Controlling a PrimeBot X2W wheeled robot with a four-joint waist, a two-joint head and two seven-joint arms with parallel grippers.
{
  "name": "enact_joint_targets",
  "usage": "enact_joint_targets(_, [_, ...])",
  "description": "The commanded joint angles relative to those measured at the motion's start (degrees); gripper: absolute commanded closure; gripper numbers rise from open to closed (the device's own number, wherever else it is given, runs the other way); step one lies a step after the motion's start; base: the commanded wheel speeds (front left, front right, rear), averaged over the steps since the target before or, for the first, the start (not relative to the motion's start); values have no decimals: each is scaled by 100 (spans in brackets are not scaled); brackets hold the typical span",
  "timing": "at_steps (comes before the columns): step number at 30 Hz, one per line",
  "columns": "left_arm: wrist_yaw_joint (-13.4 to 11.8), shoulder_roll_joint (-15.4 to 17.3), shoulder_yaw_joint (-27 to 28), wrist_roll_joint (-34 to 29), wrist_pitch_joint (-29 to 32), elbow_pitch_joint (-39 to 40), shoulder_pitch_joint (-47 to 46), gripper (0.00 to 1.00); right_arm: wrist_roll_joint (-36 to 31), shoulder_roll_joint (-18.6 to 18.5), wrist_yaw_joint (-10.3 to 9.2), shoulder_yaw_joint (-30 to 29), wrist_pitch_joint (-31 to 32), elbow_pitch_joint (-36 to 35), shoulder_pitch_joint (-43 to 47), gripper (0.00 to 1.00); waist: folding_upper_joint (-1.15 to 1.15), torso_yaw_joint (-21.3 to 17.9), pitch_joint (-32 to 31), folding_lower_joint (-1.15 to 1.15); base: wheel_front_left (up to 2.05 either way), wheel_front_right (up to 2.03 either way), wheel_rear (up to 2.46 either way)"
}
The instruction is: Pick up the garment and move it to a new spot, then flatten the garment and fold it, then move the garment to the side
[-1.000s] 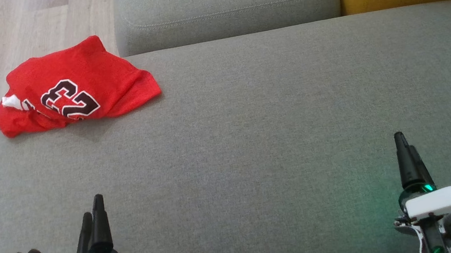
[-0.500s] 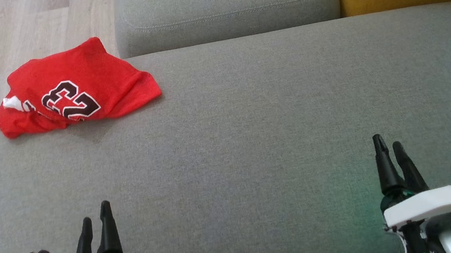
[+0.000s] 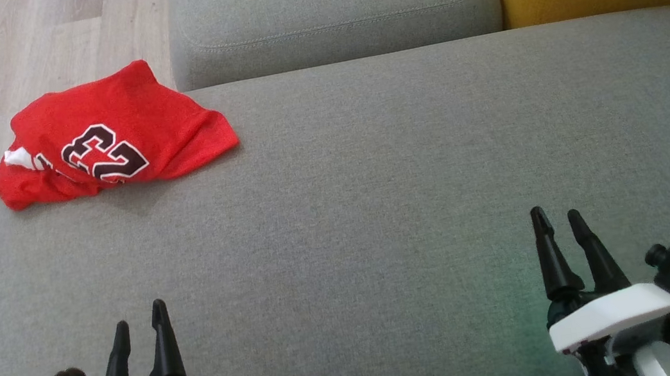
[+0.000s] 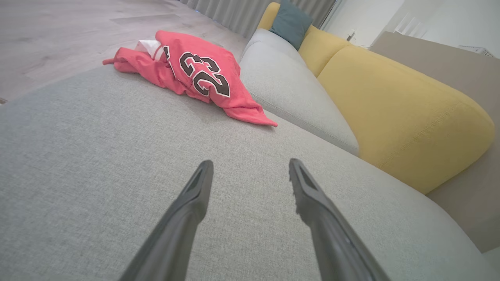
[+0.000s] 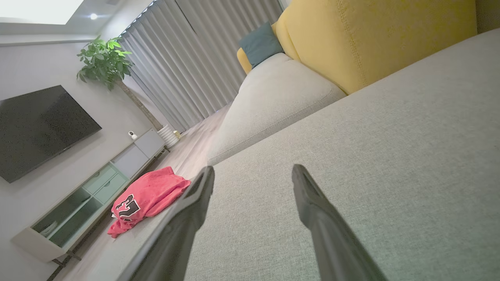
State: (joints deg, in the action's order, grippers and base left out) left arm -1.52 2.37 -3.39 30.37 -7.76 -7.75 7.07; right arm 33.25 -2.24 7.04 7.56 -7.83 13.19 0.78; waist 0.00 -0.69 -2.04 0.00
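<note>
1. The right gripper (image 3: 553, 212) has slid left and turned, so both its fingers now show apart. The left gripper (image 3: 140, 314) has twisted the same way.
2. Both sets of jaws gape wide, with nothing in them.
3. The garment (image 3: 108, 140) lies crumpled at the far left corner of the seat (image 3: 372, 176), right by the edge and well apart from both grippers.
4. Best play here, I'd say: the left arm reaches in, drops onto the raised bunch, pinches deep, then lifts it clear before carrying it mid-seat.

Living room, sofa (image 5: 390, 128), television (image 5: 35, 128), curtains (image 5: 195, 58)
</note>
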Motion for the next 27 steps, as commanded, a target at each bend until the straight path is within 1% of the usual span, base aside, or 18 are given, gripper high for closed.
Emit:
enact_joint_targets(1, [-17, 86, 78, -193, -96, 221, -109, 0, -191, -46, 32, 151, -83, -169, -205, 0, 0, -1, -2, 0, 0, 0, 0])
enact_joint_targets(15, [-119, 108, 4, -1183, -330, 253, -36, 0, -1302, -52, 37, 294, -320, -49, -229, 0, 0, -3, -27, 0, 0, 0, 0])
enact_joint_targets(27, [-193, 101, -10, -1879, -514, 257, 47, 0, -2143, -58, 41, 383, -506, 16, -256, 0, 0, -6, -51, 0, 0, 0, 0])
